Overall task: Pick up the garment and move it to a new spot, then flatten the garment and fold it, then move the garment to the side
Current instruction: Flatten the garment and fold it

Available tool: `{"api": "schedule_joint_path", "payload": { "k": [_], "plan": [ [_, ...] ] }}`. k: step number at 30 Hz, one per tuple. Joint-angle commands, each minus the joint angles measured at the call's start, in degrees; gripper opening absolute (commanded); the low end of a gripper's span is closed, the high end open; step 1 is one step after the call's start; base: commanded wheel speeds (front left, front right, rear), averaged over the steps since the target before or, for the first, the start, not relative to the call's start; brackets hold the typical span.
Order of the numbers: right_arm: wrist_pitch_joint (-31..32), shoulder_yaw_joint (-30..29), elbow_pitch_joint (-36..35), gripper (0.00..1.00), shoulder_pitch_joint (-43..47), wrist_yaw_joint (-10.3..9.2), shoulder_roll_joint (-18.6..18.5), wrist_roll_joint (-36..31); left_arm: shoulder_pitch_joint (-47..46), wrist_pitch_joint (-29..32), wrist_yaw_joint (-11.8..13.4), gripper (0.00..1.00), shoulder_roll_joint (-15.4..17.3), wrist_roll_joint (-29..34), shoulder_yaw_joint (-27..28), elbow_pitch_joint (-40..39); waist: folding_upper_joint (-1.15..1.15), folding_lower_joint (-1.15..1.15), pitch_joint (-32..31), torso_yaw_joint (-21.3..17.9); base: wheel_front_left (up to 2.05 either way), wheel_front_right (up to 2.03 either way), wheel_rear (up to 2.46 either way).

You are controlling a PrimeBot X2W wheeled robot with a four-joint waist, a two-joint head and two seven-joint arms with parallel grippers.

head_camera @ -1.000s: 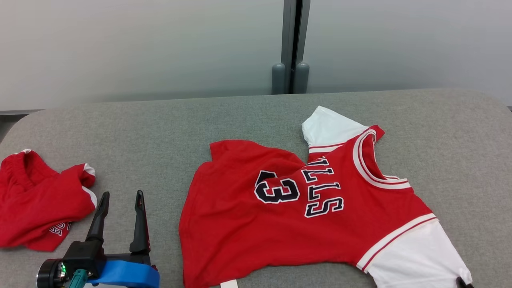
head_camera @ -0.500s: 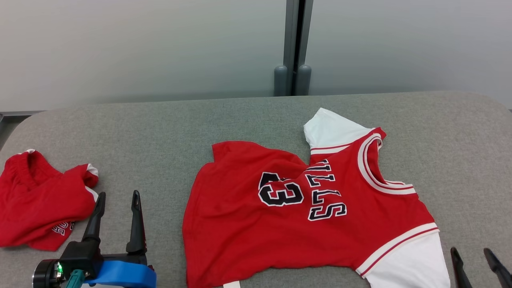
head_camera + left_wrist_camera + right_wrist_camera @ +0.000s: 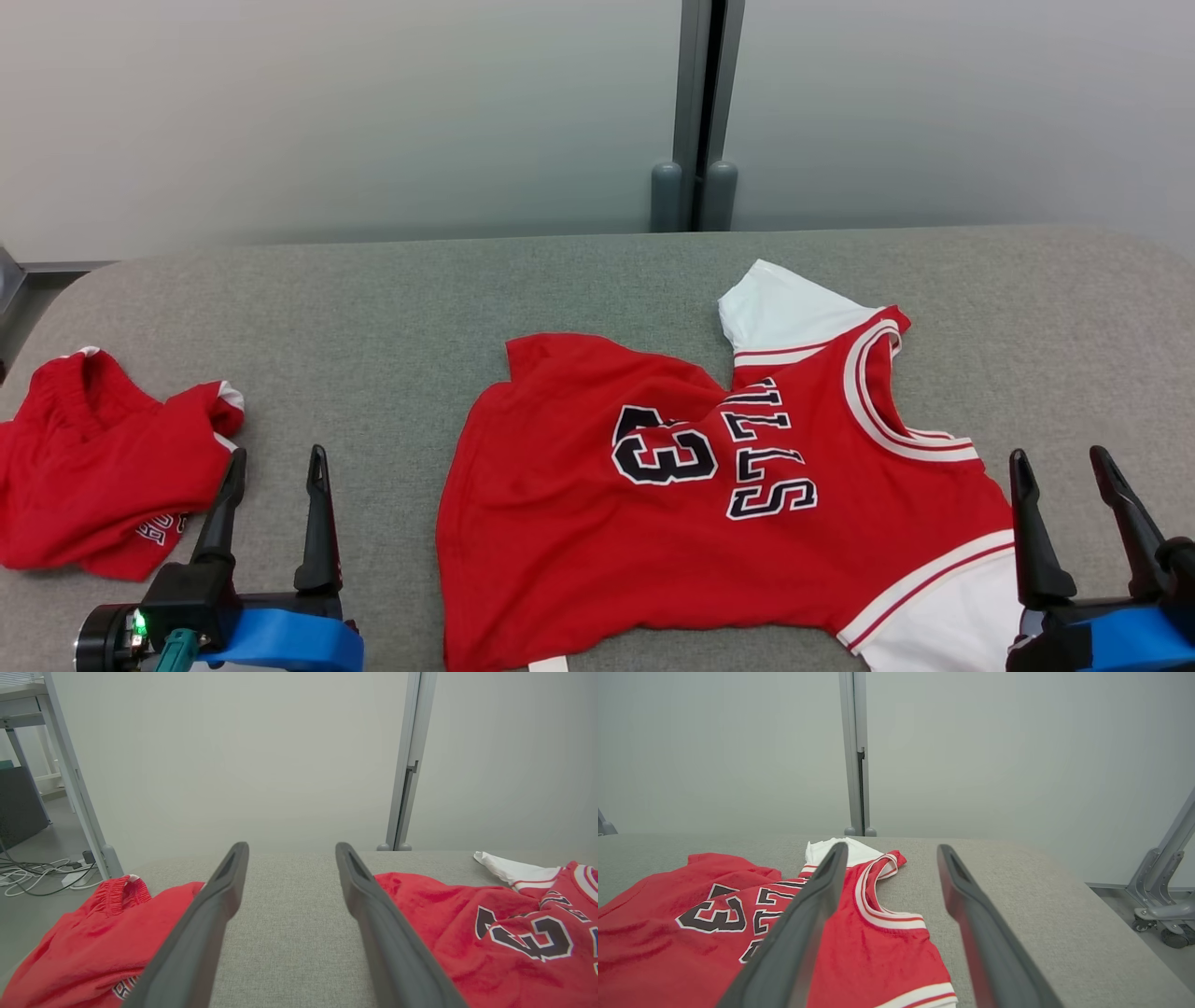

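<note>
**Fig. Both grippers are waiting with fingers apart, one at each end of the spread jersey.**
The grey table (image 3: 373, 299) is carrying the red jersey (image 3: 560, 541) front-up across its centre and right, collar pointing to the robot's right. Slack is bunching near the far sleeve (image 3: 775, 313), so flattening appears unfinished. Crumpled red shorts (image 3: 84, 485) are lying at the left edge, apart from the jersey and just beside the left gripper (image 3: 277, 452). The right gripper (image 3: 1058, 453) is hovering by the collar end, and both are holding nothing, probably poised to take opposite ends.
</note>
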Motion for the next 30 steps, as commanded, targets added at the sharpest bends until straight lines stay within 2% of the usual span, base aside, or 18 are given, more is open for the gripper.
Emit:
{"api": "schedule_joint_path", "payload": {
  "k": [1,16,26,30],
  "plan": [
    [-1.1,0.2,0.8,1.0,-1.1,0.01,0.2,-0.2,-0.7,-0.3,0.1,1.0,0.0,0.4,-0.1,-0.1,0.0,0.0,-0.1,0.1,0.0,0.0,0.0],
    [-3.8,4.9,6.6,1.0,-3.1,0.01,0.5,-0.7,0.7,-0.3,0.3,1.0,-0.1,0.8,-0.7,0.7,0.0,0.0,-0.7,0.8,0.0,0.0,0.0],
    [-3.4,5.6,8.6,1.0,-3.4,0.01,0.5,-0.7,0.9,-0.3,0.1,1.0,0.0,0.8,-1.6,1.7,0.0,0.0,-1.0,0.7,0.0,0.0,0.0],
    [-2.2,4.3,10.6,1.0,-1.8,0.01,0.5,-1.1,1.7,-0.3,-0.6,1.0,-0.2,0.4,-3.9,3.4,0.0,0.0,-1.4,0.5,0.0,0.0,0.0]
  ]
}}
